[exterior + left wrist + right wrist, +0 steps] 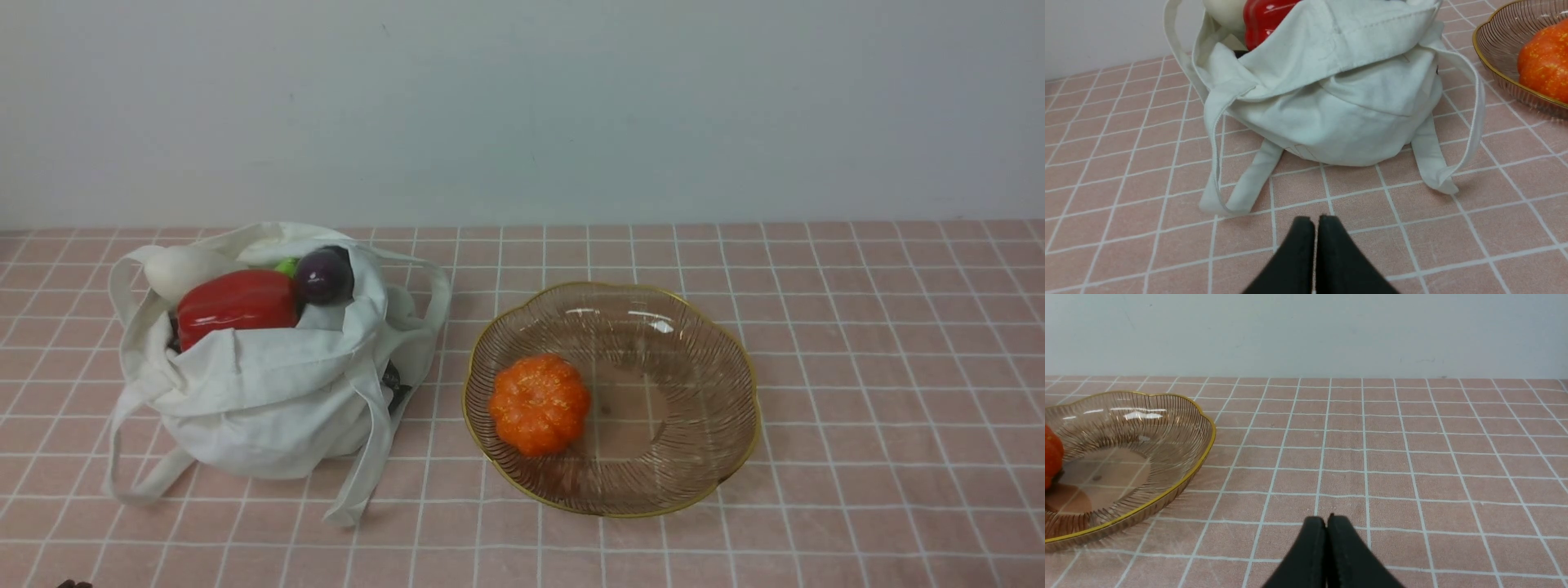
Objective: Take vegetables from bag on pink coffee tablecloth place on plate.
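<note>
Honestly, pretty tidy setup. Pink checked tablecloth across the whole frame. Soft white bag at left of the front view, slumped open, probably so stuff can be plucked from the top. Glass plate right of centre, close beside it for a short carry. Orange pumpkin already on the plate's left half. Red pepper, white oval and purple ball poking out of the bag mouth. Left gripper pinched together, empty, low in its wrist view facing the bag. Right gripper likewise closed on nothing, beside the plate.
</note>
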### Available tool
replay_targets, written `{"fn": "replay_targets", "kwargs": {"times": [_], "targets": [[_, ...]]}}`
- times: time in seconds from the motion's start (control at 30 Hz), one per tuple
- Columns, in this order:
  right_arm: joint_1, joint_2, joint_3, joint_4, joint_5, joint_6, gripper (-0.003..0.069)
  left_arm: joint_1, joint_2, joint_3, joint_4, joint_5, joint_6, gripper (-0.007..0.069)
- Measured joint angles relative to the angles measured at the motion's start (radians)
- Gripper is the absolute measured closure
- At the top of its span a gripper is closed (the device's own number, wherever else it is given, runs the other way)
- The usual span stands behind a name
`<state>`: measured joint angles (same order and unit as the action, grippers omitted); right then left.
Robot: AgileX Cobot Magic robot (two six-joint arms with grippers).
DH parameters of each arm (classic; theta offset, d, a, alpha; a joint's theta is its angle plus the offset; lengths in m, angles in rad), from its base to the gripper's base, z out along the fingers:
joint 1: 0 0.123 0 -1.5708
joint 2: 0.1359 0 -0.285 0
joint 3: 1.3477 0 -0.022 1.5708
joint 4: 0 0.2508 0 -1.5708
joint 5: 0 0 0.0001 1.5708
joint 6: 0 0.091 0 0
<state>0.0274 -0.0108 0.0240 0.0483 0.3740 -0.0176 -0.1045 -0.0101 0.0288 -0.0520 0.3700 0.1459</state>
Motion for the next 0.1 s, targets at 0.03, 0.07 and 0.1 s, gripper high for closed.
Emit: {"fn": "replay_targets", "kwargs": {"times": [0.03,0.07,0.1], "targets": [[0.000,0.000,0.000,0.000,0.000,0.000,0.0673,0.000,0.000,0.000,0.000,0.000,0.000,0.0629],[0.000,0.000,0.000,0.000,0.000,0.000,0.0673,0.000,0.000,0.000,0.000,0.000,0.000,0.0629],[0.000,0.000,0.000,0.000,0.000,0.000,0.0673,0.000,0.000,0.000,0.000,0.000,0.000,0.0629]]}}
